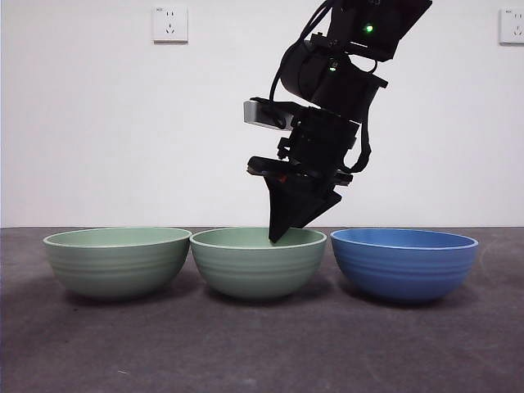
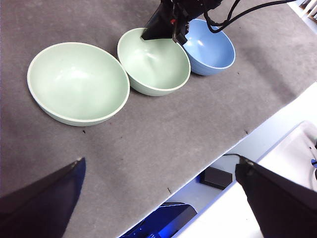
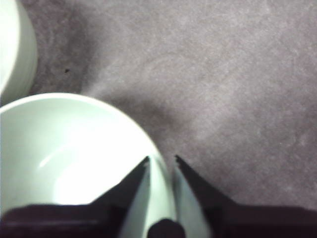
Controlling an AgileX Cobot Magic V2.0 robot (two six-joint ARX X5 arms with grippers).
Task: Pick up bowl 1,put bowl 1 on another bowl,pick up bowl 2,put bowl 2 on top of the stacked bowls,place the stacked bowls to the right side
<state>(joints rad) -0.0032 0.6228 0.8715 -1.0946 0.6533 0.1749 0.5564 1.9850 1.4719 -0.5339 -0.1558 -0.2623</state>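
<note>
Seen level from the front, three bowls line the table (image 1: 262,352): two pale green, one blue. The right gripper (image 1: 282,229) dips onto the far rim of the middle green bowl (image 1: 258,262), the blue bowl (image 1: 404,264) just beside it, the second green bowl (image 1: 116,260) just beyond. From the left wrist, the left gripper (image 2: 158,198) hangs wide open, well apart from all three. From the right wrist, narrowly parted jaws straddle the green rim, bare table outside.
</note>
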